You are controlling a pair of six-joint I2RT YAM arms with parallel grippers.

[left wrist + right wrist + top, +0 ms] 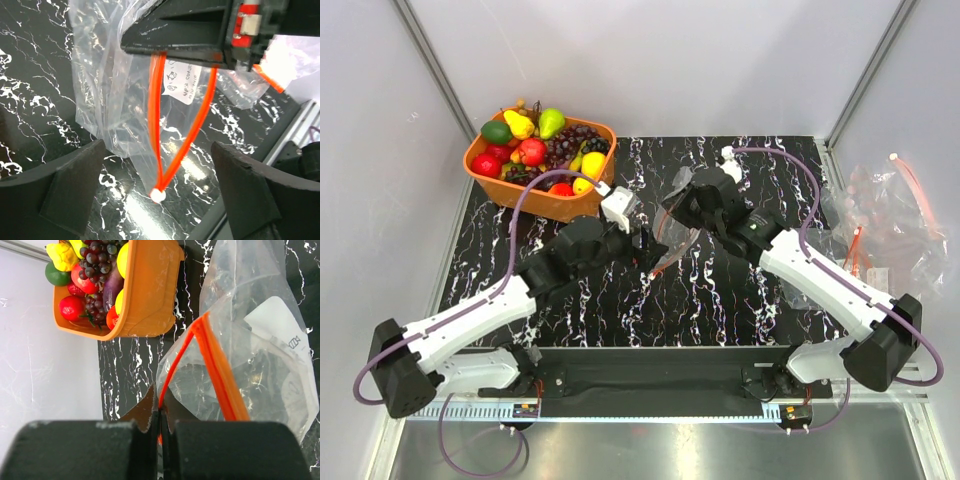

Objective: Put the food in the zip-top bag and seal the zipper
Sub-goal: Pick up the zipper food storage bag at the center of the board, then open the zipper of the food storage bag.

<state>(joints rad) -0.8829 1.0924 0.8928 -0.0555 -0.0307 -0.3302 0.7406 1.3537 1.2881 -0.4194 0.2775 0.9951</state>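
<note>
The food [535, 148] lies heaped in an orange basket [555, 205], beyond the left pincer [642, 243] and off to its left. That pincer stands released, its fingers [75, 180] spread wide, and the zip-top bag [107, 100] hangs just ahead of them. The right pincer [160, 412] is clenched on the zipper [217, 365] at the bag's mouth. The bag hangs from it, with the strip's two sides parted. Well to this pincer's right lie spare clear bags [890, 215].

A white label [186, 82] bearing small dark print and a pictogram was seen on the bag [100, 75]; none of its lettering could be read.
</note>
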